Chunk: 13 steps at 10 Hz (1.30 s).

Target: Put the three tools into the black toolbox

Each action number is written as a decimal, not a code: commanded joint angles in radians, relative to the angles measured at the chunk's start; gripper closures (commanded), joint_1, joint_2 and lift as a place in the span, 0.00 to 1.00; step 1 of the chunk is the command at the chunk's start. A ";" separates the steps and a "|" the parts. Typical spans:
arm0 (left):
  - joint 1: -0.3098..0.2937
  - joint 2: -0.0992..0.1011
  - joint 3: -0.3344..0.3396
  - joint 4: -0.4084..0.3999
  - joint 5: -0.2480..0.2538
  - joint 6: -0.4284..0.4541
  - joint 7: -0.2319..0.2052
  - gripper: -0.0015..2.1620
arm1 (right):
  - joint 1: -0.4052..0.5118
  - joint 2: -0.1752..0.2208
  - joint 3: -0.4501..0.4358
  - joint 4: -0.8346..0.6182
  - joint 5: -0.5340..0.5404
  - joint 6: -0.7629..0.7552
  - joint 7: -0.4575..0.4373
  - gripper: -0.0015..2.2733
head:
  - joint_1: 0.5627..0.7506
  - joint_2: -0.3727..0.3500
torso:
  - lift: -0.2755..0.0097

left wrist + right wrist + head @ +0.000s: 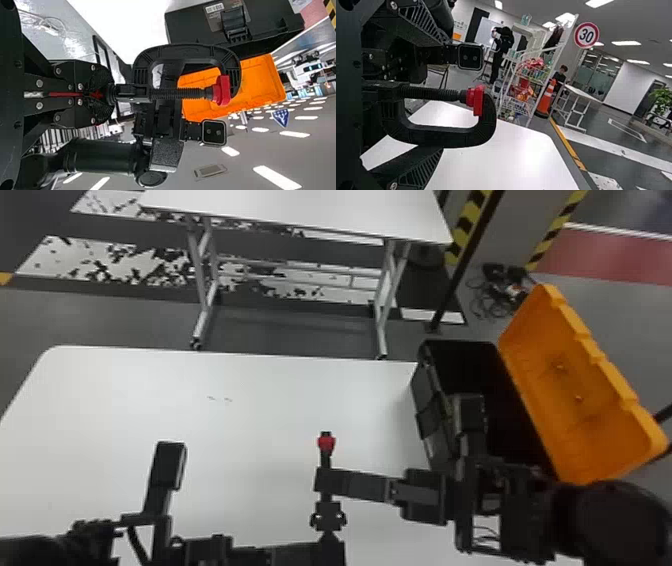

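My left end effector is gripping a black clamp by its tail, while my right end effector is straddling it, fingers apart. I am apparently staging a handover; the next move is calling for a firm right grasp before the left releases. Beyond my right end effector, the black toolbox is standing with its orange lid open, displaying a barcode label.
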 commanded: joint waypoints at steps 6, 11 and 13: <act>0.016 -0.003 -0.019 -0.012 -0.022 0.001 0.001 0.99 | 0.017 0.002 0.011 -0.004 0.009 -0.006 -0.003 0.78 | 0.70 0.32 | 0.79; 0.040 -0.003 -0.022 -0.040 -0.031 0.001 0.010 0.99 | 0.086 0.003 0.000 -0.043 0.007 -0.120 -0.037 0.99 | 0.70 0.28 | 0.79; 0.056 -0.003 -0.020 -0.054 -0.034 0.001 0.013 0.99 | 0.090 0.003 0.000 -0.046 0.005 -0.120 -0.038 0.99 | 0.70 0.27 | 0.79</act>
